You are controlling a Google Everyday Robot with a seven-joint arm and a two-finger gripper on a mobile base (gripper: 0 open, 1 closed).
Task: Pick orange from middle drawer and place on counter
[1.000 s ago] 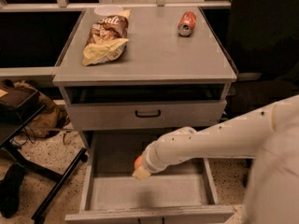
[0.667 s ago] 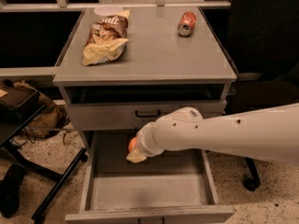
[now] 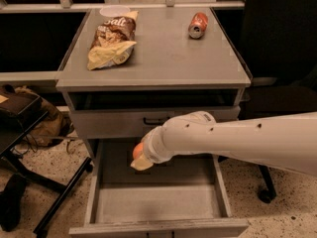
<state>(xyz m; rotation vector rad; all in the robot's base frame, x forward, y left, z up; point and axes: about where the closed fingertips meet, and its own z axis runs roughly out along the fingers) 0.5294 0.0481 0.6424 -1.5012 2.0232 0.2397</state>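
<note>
Risk: the counter (image 3: 163, 58) is well above the middle drawer (image 3: 158, 202), and the handled drawer front (image 3: 109, 124) sits just above the middle drawer's back. A straight lift could knock the arm (image 3: 233, 138) or the fruit against it and loosen the hold. The gripper (image 3: 141, 158) is over the middle drawer's floor, left of centre. It looks closed around the orange (image 3: 136, 150), which seems held clear of that floor.

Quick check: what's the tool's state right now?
Tool: closed on the orange, held above the open drawer.
</note>
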